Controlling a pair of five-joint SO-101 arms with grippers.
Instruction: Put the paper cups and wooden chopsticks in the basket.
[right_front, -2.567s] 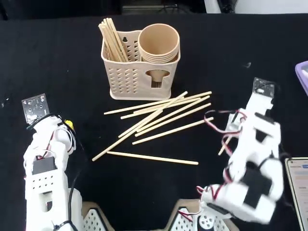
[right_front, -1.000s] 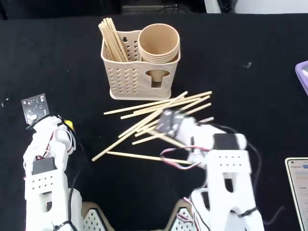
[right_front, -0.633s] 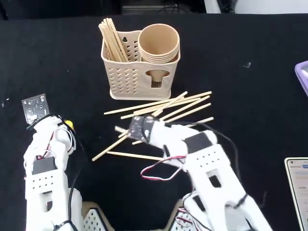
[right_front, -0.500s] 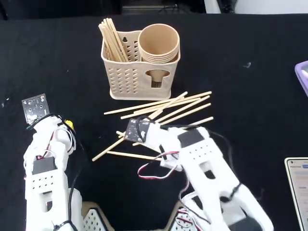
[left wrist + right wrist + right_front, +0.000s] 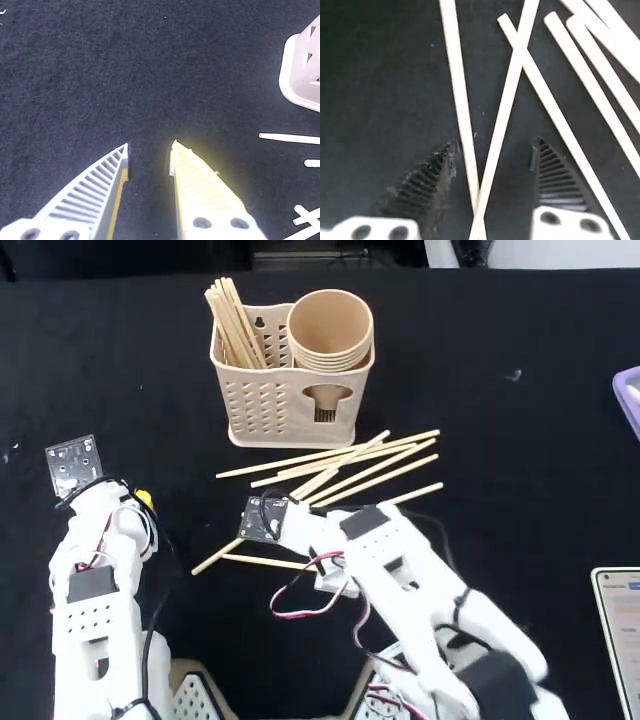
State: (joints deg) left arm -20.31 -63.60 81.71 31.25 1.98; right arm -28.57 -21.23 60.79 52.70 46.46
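The right gripper (image 5: 495,145), jaws spread, straddles two crossed wooden chopsticks (image 5: 506,107): seemingly light, stiff, thin, likely to roll, so best pinched mid-length.

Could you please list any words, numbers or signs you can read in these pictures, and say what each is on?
No text can be read.
Screen at the table's right edge: lines of print, too small to read.
Basket: a cut-out shape in its front wall, no lettering.
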